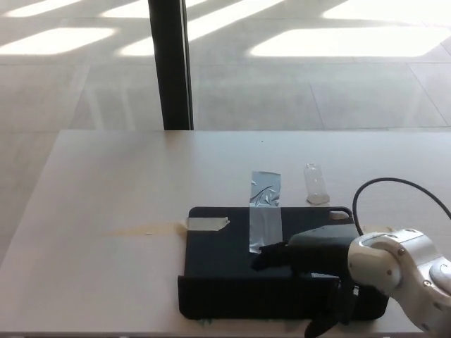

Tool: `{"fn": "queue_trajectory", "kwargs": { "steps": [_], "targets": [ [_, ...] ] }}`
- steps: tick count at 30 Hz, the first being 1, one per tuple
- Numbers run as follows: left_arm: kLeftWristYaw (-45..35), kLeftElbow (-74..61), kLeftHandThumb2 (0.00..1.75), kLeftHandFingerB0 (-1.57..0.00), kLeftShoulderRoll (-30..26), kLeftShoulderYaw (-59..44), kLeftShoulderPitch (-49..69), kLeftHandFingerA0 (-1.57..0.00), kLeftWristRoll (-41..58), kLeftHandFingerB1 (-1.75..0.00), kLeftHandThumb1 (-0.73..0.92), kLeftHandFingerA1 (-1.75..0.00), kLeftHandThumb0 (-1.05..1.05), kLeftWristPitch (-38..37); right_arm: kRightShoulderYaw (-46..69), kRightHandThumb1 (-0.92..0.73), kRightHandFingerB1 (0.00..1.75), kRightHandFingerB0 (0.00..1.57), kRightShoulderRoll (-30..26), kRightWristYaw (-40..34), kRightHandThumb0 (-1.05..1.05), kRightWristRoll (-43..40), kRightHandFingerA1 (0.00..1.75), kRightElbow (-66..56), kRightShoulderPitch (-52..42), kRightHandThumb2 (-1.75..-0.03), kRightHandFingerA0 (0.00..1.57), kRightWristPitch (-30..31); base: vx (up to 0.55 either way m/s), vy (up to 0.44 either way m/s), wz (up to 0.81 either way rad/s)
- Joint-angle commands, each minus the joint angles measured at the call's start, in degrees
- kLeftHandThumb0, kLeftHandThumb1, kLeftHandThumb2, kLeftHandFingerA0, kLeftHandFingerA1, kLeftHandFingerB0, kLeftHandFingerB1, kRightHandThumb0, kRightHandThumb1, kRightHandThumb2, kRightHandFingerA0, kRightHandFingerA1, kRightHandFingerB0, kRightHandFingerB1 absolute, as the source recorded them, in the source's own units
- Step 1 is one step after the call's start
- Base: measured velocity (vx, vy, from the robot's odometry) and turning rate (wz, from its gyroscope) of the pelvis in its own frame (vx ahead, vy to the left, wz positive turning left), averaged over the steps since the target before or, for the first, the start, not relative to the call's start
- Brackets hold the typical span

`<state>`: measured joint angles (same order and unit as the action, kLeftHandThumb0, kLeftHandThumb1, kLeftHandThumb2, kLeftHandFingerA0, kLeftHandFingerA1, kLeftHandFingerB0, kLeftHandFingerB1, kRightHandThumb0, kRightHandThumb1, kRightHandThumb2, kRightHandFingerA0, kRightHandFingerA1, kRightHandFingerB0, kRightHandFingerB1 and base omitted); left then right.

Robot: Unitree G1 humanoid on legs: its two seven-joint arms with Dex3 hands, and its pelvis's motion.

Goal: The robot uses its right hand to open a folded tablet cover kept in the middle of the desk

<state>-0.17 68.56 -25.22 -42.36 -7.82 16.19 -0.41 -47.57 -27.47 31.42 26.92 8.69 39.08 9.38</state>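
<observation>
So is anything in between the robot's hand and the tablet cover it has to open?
No, nothing visible stands between them. The right hand is already over the black tablet cover, by its near right part. Strips of tape hold the cover to the desk, such as the grey one across its far edge.

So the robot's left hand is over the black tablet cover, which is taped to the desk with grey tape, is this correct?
Not quite. The hand over the black tablet cover is the robot's right hand, not the left: in the head view its arm enters from the picture's right, and no left hand is in view. The rest holds: grey tape fixes the cover to the desk.
</observation>
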Motion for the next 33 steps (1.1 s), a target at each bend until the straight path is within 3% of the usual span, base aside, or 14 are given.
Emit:
{"fn": "queue_trajectory", "kwargs": {
  "steps": [1,3,4,7,8,9,10,12,13,16,18,19,23,33],
  "targets": [
    [0.07,0.39,0.83,-0.67,-3.64,-0.24,-0.06,-0.86,2.19,-0.78,0.33,-0.88,-0.55,0.64,-14.28,-0.40,0.61,0.42,-4.49,17.05,-0.75,23.42,0.83,-0.10,1.68,-0.88,0.56,4.23,0.00,0.000,0.00],
    [-0.12,0.28,0.82,-0.60,-3.61,-0.20,0.05,-0.85,2.20,-0.75,0.32,-0.87,-0.55,0.41,-13.64,-0.39,0.59,0.41,-4.43,17.86,-0.83,23.15,0.84,-2.46,1.06,-0.89,0.60,6.56,0.00,0.000,0.00],
    [0.97,0.35,0.56,-0.71,-3.72,0.39,-0.16,-0.92,1.52,-0.75,0.47,-0.83,-0.51,0.59,-11.37,-0.42,0.56,0.41,-3.77,15.54,-0.74,20.80,0.85,-3.79,-0.77,-0.55,0.48,9.91,0.00,0.000,0.00],
    [1.21,0.46,0.57,-0.71,-3.71,0.33,-0.44,-0.93,1.66,-0.76,0.48,-0.85,-0.51,0.42,-11.81,-0.53,0.59,0.42,-4.39,15.33,-0.86,23.32,1.01,-6.24,-1.15,-0.58,0.49,9.72,0.00,0.000,0.00],
    [0.73,0.42,0.57,-0.70,-3.70,-0.15,-0.49,-0.91,2.27,-0.75,0.47,-0.87,-0.49,0.69,-11.95,-0.40,0.61,0.34,-4.16,16.39,-0.91,24.29,0.89,-7.72,-1.57,-0.87,0.53,11.30,0.00,0.000,0.00],
    [0.61,0.22,0.83,-0.70,-3.66,-0.24,-0.44,-0.87,2.42,-0.80,0.33,-0.89,-0.55,0.66,-11.97,-0.36,0.59,0.35,-3.02,17.27,-0.67,25.95,0.86,-9.64,-2.86,-0.80,0.52,15.23,0.00,0.000,0.00],
    [0.74,0.07,0.57,-0.74,-3.70,-0.10,-0.41,-0.90,2.29,-0.78,0.48,-0.87,-0.48,0.59,-11.96,-0.50,0.49,0.30,-2.26,18.51,-0.74,26.12,0.81,-10.39,-3.17,-0.56,0.40,17.38,0.00,0.000,0.00],
    [0.90,-0.07,0.57,-0.74,-3.81,0.03,-0.46,-0.90,2.20,-0.78,0.48,-0.87,-0.48,0.58,-11.91,-0.50,0.49,0.30,-1.72,20.22,-0.74,25.77,0.81,-10.74,-2.90,-0.56,0.40,18.61,0.00,0.000,0.00],
    [1.18,0.01,0.56,-0.71,-3.95,0.27,-0.61,-0.95,1.96,-0.75,0.49,-0.86,-0.50,0.73,-11.72,-0.41,0.48,0.15,-2.05,20.09,-0.88,26.80,0.74,-12.56,-3.72,-0.86,0.37,18.97,0.00,0.000,0.00],
    [1.65,0.22,0.56,-0.72,-4.29,0.25,-1.11,-0.96,2.07,-0.76,0.49,-0.88,-0.48,1.22,-9.29,-0.48,0.39,0.12,-2.86,20.27,-0.80,26.70,0.83,-20.35,-8.49,-0.55,0.35,23.25,0.00,0.000,0.00],
    [1.46,0.14,0.57,-0.70,-4.30,0.16,-1.08,-0.96,2.30,-0.75,0.47,-0.88,-0.48,1.16,-8.13,-0.46,0.45,0.11,-3.62,21.30,-0.94,27.82,0.74,-24.72,-11.44,-0.82,0.33,25.09,0.00,0.000,0.00],
    [1.43,0.16,0.56,-0.69,-4.32,0.10,-1.10,-0.96,2.39,-0.75,0.48,-0.88,-0.48,1.10,-7.38,-0.48,0.38,0.15,-4.04,21.04,-0.82,27.71,0.81,-26.61,-12.97,-0.56,0.39,25.73,0.00,0.000,0.00],
    [1.69,0.46,0.56,-0.66,-4.40,0.44,-1.05,-0.97,2.15,-0.73,0.49,-0.87,-0.49,0.48,-4.07,-0.47,0.40,0.14,-5.20,20.43,-0.79,26.77,0.77,-32.58,-18.54,-0.54,0.36,27.07,0.00,0.000,0.00],
    [1.62,0.35,0.56,-0.75,-4.63,0.34,-1.17,-0.96,2.57,-0.77,0.47,-0.87,-0.49,0.92,2.32,-0.42,0.42,0.03,-8.67,21.34,-0.82,29.46,0.64,-45.55,-33.17,-0.83,0.22,29.54,0.00,0.000,0.00]
  ]
}}
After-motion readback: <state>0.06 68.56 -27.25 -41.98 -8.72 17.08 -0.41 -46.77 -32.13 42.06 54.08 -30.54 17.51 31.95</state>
